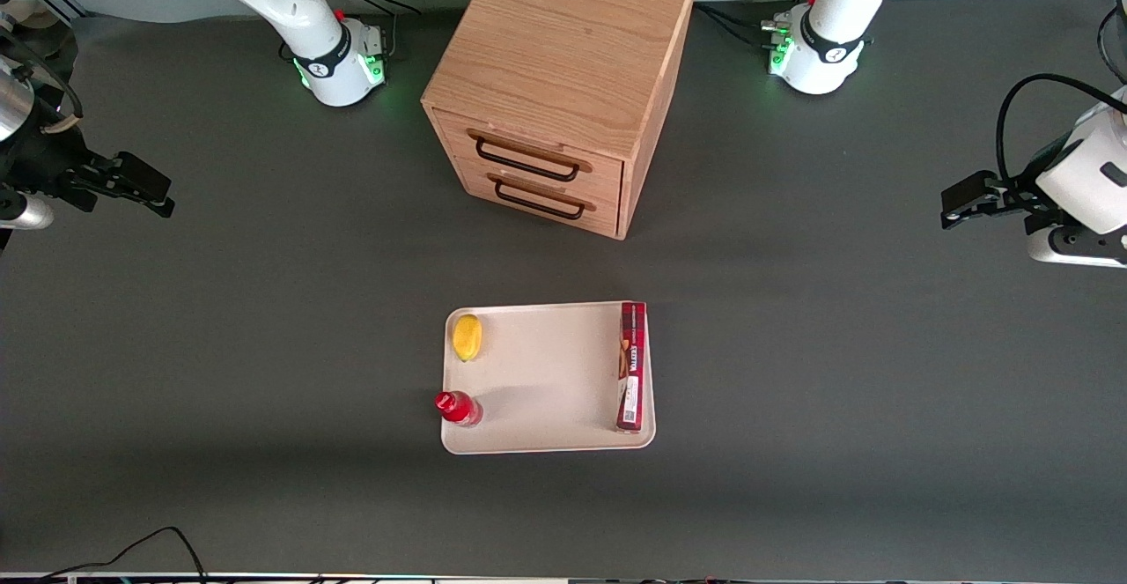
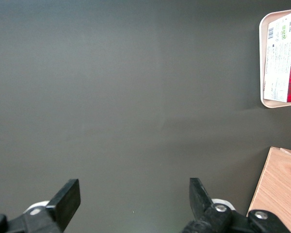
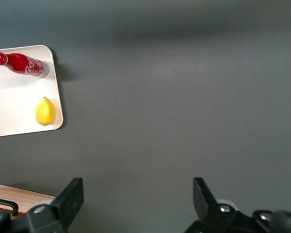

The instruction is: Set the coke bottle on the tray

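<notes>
One tray (image 1: 546, 381) near the table's (image 1: 264, 346) middle. One coke bottle (image 1: 457, 408) upright at its near corner, working-arm end; one lemon (image 1: 467, 336) farther; one red box (image 1: 631, 364) along the parked-arm edge. One drawer cabinet (image 1: 555, 91) farthest. Hand (image 1: 141, 183) wide, empty, at the table's working-arm edge.

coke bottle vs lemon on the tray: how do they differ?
The coke bottle is red with white lettering; the lemon is plain yellow. The bottle stands upright; the lemon lies on its side. The bottle is nearer the front camera. Both sit on the tray, along its edge toward the working arm. The gripper is open, empty, far off.
</notes>
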You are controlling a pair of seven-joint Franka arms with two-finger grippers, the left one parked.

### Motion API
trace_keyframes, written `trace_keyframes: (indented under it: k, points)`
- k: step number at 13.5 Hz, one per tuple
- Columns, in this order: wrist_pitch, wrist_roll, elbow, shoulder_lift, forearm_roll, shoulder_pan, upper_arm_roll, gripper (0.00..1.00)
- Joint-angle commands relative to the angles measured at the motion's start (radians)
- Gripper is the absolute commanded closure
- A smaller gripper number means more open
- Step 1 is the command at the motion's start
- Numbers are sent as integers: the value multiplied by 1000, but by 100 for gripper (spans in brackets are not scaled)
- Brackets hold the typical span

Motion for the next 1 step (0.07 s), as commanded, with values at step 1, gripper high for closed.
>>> trace_keyframes:
  k: [1]
  points:
    - [13,-23,-27,-25,25,21,-26,0]
